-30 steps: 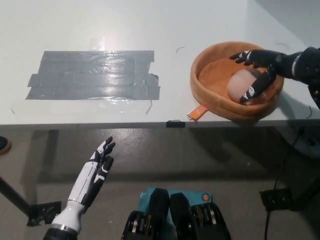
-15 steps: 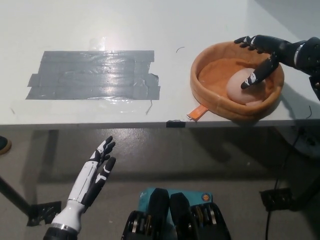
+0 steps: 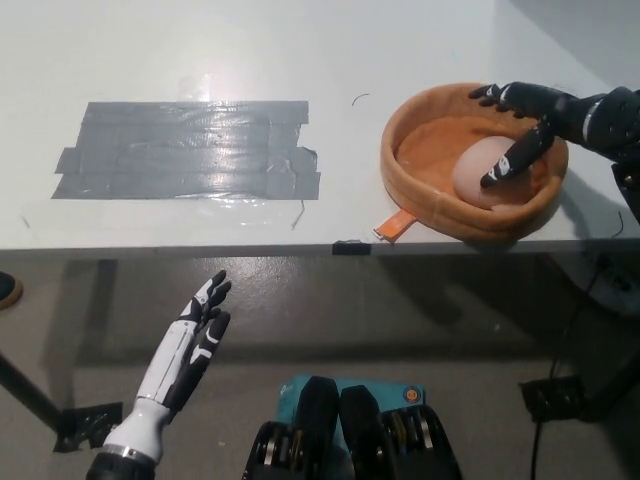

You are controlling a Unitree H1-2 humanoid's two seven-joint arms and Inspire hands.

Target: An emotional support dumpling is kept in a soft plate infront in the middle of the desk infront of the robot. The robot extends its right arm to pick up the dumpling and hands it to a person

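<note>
Dumpling (image 3: 487,173), round, pale and soft, is lying inside the padded orange plate (image 3: 420,190).
The black right hand (image 3: 525,120) is hovering over it with spread fingers, gripping nothing; the white left hand (image 3: 190,345) is held open in front of the smooth white tabletop (image 3: 300,50).

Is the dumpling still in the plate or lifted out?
In the plate: the dumpling sits inside the orange plate, right hand open above it.

White desk (image 3: 300,50) with soft plate (image 3: 420,205), tape patch (image 3: 190,150)
</note>
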